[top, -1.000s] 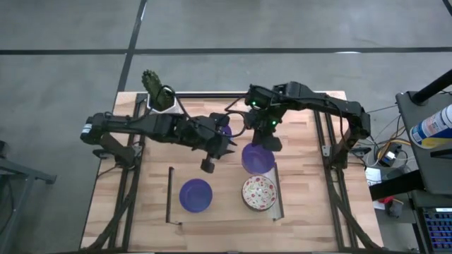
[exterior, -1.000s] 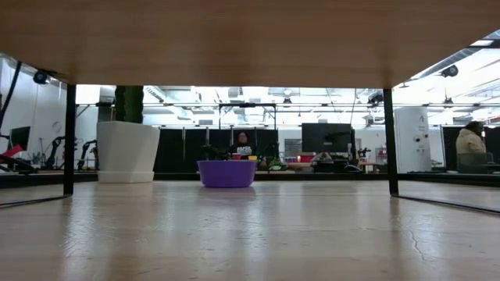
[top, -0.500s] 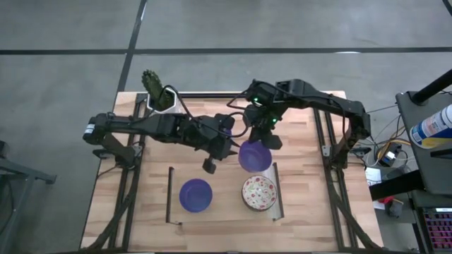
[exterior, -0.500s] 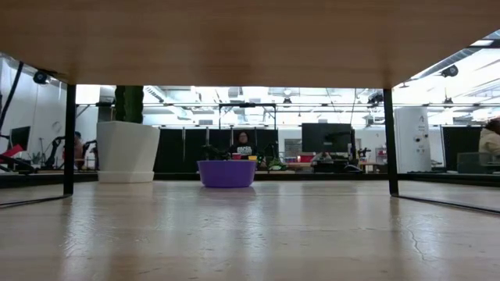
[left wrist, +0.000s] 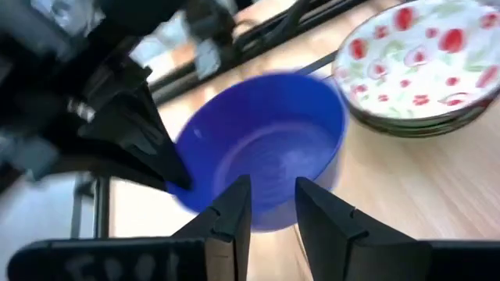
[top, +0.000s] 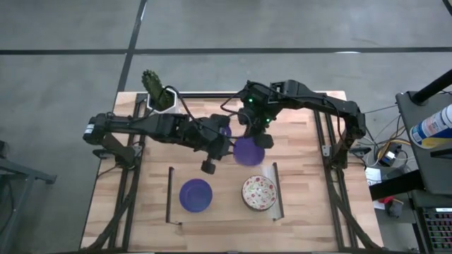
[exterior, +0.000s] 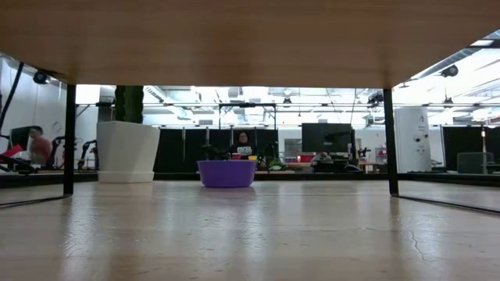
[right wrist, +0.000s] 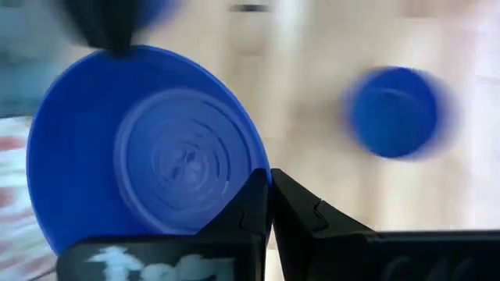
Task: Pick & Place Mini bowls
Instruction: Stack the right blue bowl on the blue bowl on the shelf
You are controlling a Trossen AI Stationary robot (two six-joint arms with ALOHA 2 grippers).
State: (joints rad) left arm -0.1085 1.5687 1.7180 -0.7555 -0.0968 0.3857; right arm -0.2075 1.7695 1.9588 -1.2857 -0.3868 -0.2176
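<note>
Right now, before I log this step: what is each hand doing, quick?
Left hand: open, holding nothing, over the table middle.
Right hand: shut on the rim of a glossy blue round mini bowl, lifted and tilted.

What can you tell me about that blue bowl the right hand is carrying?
The carried blue bowl is small, round, glossy solid blue, with faint concentric rings inside, and empty. The right hand pinches its rim, holding it above the wooden table near the middle, just behind the floral bowl. The left hand points at it from close by, not gripping it.
</note>
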